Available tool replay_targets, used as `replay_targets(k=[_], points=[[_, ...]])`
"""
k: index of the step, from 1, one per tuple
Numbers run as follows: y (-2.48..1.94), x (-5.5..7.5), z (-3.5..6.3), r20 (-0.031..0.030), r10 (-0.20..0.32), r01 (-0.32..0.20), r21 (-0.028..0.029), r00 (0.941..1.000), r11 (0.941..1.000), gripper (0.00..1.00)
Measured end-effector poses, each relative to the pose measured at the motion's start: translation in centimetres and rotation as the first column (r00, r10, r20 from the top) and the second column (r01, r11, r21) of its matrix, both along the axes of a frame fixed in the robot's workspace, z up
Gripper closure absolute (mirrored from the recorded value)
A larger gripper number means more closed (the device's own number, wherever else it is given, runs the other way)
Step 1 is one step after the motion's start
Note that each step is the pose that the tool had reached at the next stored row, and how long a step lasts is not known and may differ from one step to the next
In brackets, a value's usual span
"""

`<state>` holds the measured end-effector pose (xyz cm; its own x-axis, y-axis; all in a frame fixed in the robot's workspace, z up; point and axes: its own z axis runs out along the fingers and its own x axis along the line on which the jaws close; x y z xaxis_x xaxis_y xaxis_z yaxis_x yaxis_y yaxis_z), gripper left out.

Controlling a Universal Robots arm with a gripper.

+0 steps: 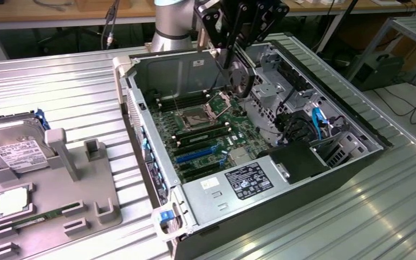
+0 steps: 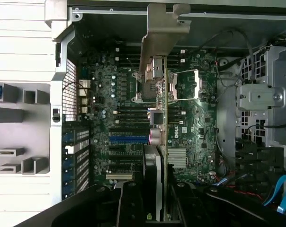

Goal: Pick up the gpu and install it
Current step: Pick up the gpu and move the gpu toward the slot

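My gripper [image 1: 238,51] hangs over the open computer case [image 1: 132,92] and is shut on the gpu [image 1: 241,78]. The gpu is a dark card with a round black fan, held upright on its edge above the motherboard [image 1: 212,132]. In the wrist view the gpu [image 2: 163,142] appears edge-on, running from between my fingers [image 2: 129,203] out to its silver end bracket [image 2: 164,33]. It hovers clear of the board, over the region of the processor socket [image 2: 183,85]. The blue expansion slots [image 2: 128,139] lie off to one side of the card.
A grey parts holder [image 1: 56,200] at the exterior view's left carries a silver hard drive [image 1: 17,151] and a green memory stick [image 1: 38,221]. Inside the case are a power supply [image 1: 248,181], drive cages [image 1: 280,92] and blue cables [image 1: 316,122]. The case stands on a ribbed metal table [image 1: 49,92].
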<state>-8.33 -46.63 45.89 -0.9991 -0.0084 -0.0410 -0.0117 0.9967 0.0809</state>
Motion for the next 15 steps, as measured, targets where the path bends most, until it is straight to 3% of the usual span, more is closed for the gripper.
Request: replay_targets(k=[15], points=[[0.0, 1.2, -0.02, 0.0, 0.0, 0.0, 0.0, 1.0, 1.0, 0.72]])
